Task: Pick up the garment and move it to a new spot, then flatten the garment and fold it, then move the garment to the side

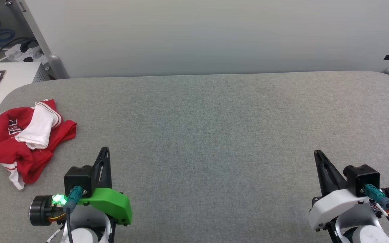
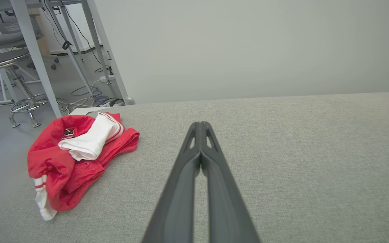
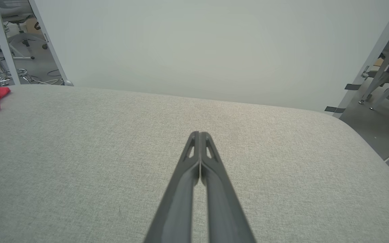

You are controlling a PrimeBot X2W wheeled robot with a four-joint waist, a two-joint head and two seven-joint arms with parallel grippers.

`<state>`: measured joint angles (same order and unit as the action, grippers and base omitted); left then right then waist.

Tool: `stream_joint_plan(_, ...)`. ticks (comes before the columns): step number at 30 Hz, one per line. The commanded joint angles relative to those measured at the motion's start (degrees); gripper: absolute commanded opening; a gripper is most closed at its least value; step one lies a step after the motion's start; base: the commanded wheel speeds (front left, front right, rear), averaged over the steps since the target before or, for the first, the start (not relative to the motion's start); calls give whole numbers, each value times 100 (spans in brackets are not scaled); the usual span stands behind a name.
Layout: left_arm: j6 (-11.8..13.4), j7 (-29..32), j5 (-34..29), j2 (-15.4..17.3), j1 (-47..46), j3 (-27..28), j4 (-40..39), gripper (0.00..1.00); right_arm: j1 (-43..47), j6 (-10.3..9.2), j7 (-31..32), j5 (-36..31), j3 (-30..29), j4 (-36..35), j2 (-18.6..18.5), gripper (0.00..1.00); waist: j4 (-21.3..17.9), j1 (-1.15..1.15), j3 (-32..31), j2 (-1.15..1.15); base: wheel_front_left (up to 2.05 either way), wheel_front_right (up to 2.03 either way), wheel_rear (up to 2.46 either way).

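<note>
Right now, you are looking at the red jersey (image 1: 12,148) lying crumpled in a heap on the grey fabric-covered table (image 1: 214,118), out toward the far-left corner and close to the table's left edge. A white sleeve (image 1: 41,126) is draping over the top of the heap, running roughly away from the robot. The bundle as a whole is not offering you a clear long axis.

Both pincers are held well above the near side of the table with their fingers pointing forward. The left gripper (image 1: 105,149) is pressed fully together, its two dark fingers meeting at the tips and pinching nothing. The right gripper (image 1: 317,152) is showing the same, fingers touching and empty.

The relation you are working from is this: the jersey is lying ahead and to the left of the left gripper, near it but not touching. The right gripper is sitting well apart from it, across most of the table's width. In the right wrist view the cloth is only peeking in at the left edge. So you are likely needing the left arm for the pick, spreading its fingers first, then swinging left and forward over the heap.
</note>
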<state>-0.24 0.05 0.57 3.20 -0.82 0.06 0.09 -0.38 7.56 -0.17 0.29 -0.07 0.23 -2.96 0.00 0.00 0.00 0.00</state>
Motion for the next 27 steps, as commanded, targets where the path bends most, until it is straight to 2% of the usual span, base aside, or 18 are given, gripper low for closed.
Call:
stream_joint_plan(1,24,-5,-57,-33,82,-6,-9,0,38,-8,17,-29,7,-23,8,0,0,0,0,0,0,0,0)
stream_joint_plan(27,24,-5,-57,-33,82,-6,-9,0,38,-8,17,-29,7,-23,8,0,0,0,0,0,0,0,0)
